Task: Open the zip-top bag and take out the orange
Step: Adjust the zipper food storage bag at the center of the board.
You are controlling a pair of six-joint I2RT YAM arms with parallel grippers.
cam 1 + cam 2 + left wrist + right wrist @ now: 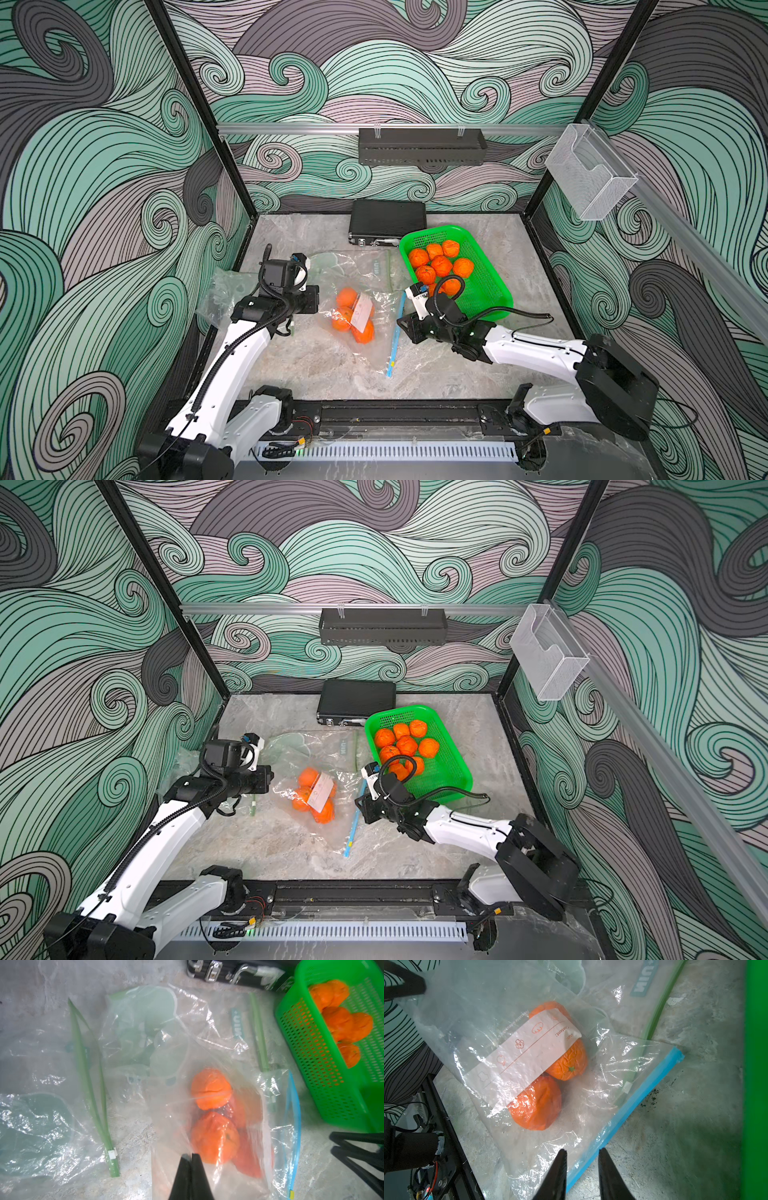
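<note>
The clear zip-top bag [384, 336] with a white label lies mid-table in both top views, its blue zip strip [397, 332] [643, 1088] on the side toward my right arm. Several oranges [347, 297] [211, 1088] [537, 1105] sit bunched inside it. My left gripper [319, 298] [191, 1155] is shut, pinching the bag's film [166, 1147] at the end away from the zip, and that end is raised. My right gripper [400, 323] [582, 1152] is open, its fingertips on either side of the blue zip strip.
A green basket [490, 291] [311, 1064] holding several loose oranges stands just behind my right gripper. A black case [386, 220] lies at the back. Empty green-zip bags [365, 266] [87, 1084] lie behind and left of the task bag.
</note>
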